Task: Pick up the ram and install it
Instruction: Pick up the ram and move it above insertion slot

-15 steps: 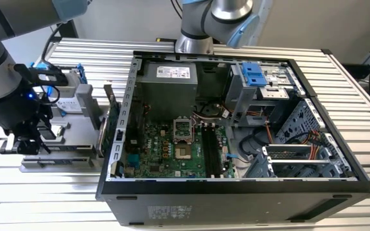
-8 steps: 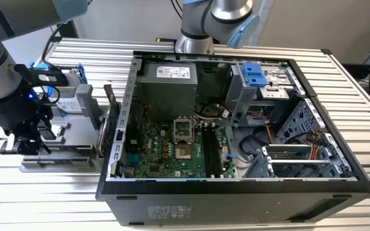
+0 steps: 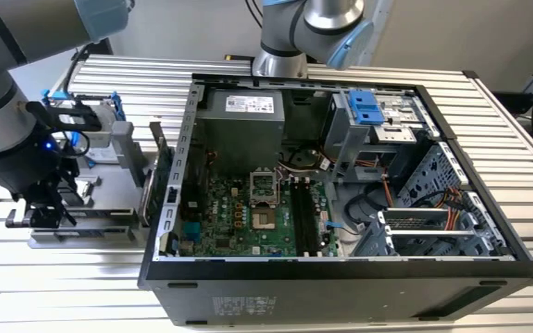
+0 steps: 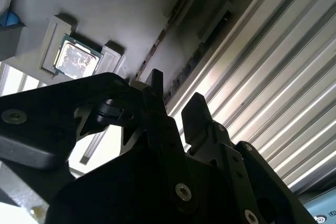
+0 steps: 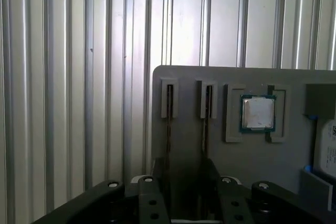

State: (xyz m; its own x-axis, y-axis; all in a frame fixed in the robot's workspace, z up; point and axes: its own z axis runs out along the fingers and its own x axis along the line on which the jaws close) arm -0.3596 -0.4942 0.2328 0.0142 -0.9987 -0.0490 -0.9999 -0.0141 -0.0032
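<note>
Ram stands on its thin edge in a slot of the gray tray. A second stick stands in the next slot, near a chip. You see this in the first wrist view. The gripper hangs over the near end of the tray. Its fingers are spread apart, with ram showing between them. In the second wrist view you look along both sticks from low down. The finger tips sit close to the sticks with a gap between them, but I cannot tell which stick they line up on. In the exterior view the gripper is low over the tray on the ribbed table, at the exterior view's left. It is well apart from the open case, where the long black slots look empty. I think you are at the pick-up step, with nothing grabbed yet. The grab likely calls for one stick, not two, squarely between the fingers.
</note>
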